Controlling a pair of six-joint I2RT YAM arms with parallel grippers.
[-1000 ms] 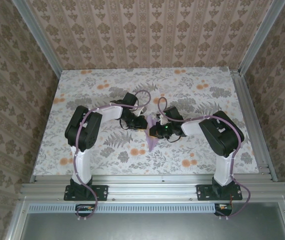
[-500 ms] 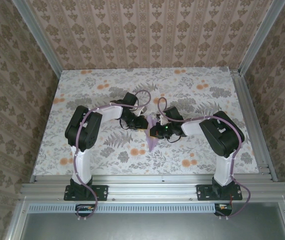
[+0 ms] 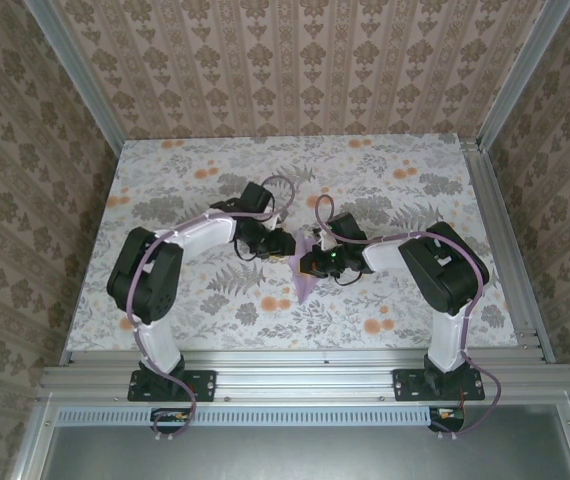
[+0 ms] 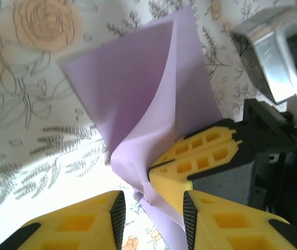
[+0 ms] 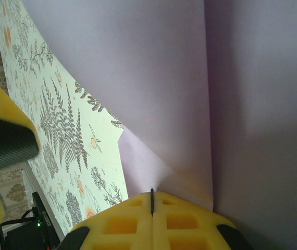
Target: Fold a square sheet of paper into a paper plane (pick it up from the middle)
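I see the paper plane (image 3: 305, 272) at frame centre, only part-folded and pinched in my clenched right gripper (image 5: 152, 200). My left gripper (image 4: 152, 208) stands parted, grasping nothing. I judge the wing folds remain.

Twin arms in white and black, with yellow-fingered pincers.
The left arm (image 3: 165, 270) and right arm (image 3: 443, 268) share white link shells, bulky rounded black joint housings and flat black base plates (image 3: 170, 385), with a lilac cable (image 3: 180, 232) strung along each. The left pincer (image 4: 152, 204) and right pincer (image 5: 152, 200) have yellow moulded fingers with rectangular pockets and ribbed black edging; a small green light (image 3: 331, 256) glows on the right wrist.
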